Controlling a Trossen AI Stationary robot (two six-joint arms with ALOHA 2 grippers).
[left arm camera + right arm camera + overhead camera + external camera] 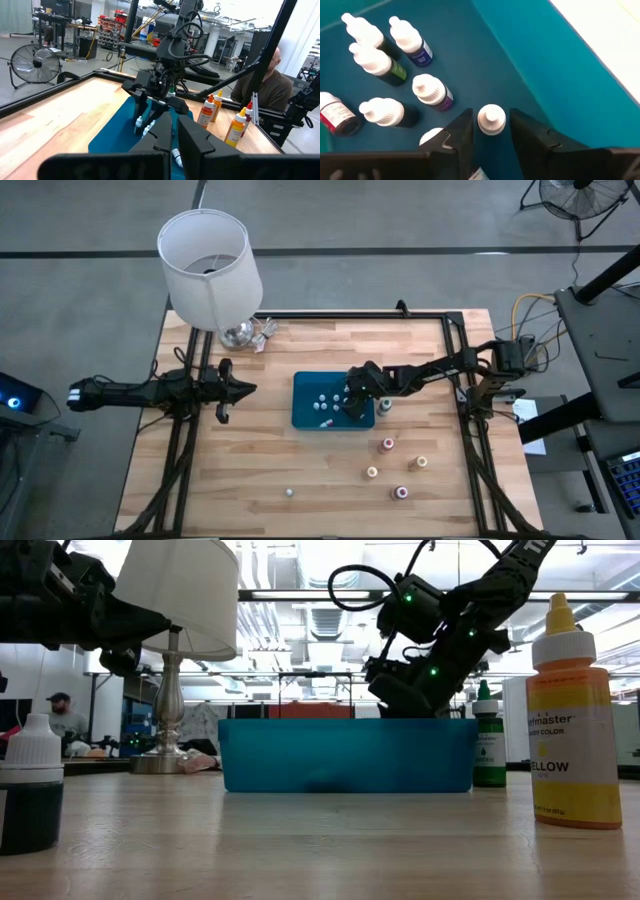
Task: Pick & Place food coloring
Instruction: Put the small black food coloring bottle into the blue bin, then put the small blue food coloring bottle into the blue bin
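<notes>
Bottles [431, 92]: 9 white-capped in blue tray [303, 406]; right end effector [491, 131] apart around 1; 6 on table.

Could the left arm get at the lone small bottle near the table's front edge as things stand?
Probably yes. The left gripper hangs shut over bare table left of the blue tray, and nothing lies between it and that bottle. The right gripper is busy inside the tray.

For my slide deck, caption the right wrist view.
Right gripper open astride a white-capped bottle in the blue tray, eight more bottles nearby.
</notes>
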